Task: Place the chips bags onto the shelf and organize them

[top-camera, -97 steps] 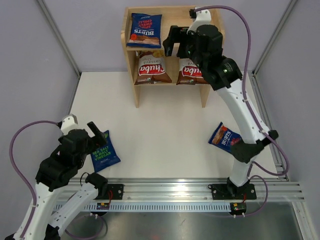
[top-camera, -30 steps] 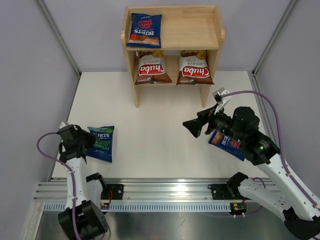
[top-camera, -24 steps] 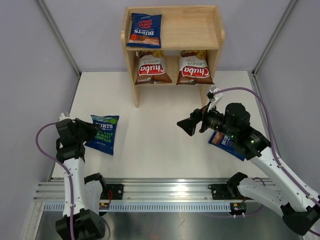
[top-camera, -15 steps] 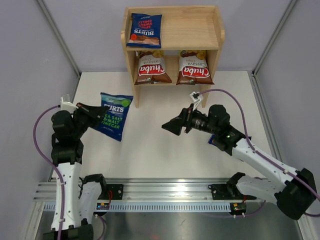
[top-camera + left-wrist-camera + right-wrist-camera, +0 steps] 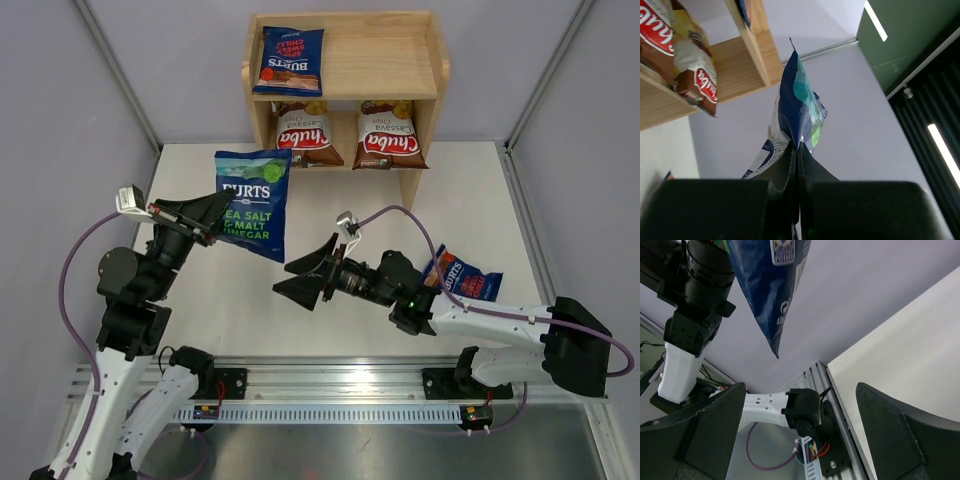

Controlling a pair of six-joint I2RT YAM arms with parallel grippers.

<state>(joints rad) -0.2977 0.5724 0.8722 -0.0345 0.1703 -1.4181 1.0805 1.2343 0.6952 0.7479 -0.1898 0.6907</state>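
Three bags (image 5: 304, 135) are on the shelf (image 5: 385, 62); left gripper (image 5: 222, 218) pinches a fourth (image 5: 252, 200) aloft, right gripper (image 5: 292, 278) gapes empty, fifth (image 5: 466, 277) waits at the table's (image 5: 460, 190) right edge.

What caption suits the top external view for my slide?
Left jaws hold a Burts bag aloft before the shelf; right jaws stand open nearby.

The top view looks down from high behind over the whole table (image 5: 330, 200) and shelf (image 5: 385, 60). The left wrist view peers up along the left claw (image 5: 796, 145), close on the bag (image 5: 797, 100). The low right wrist view looks across the table, with that bag at its top edge.
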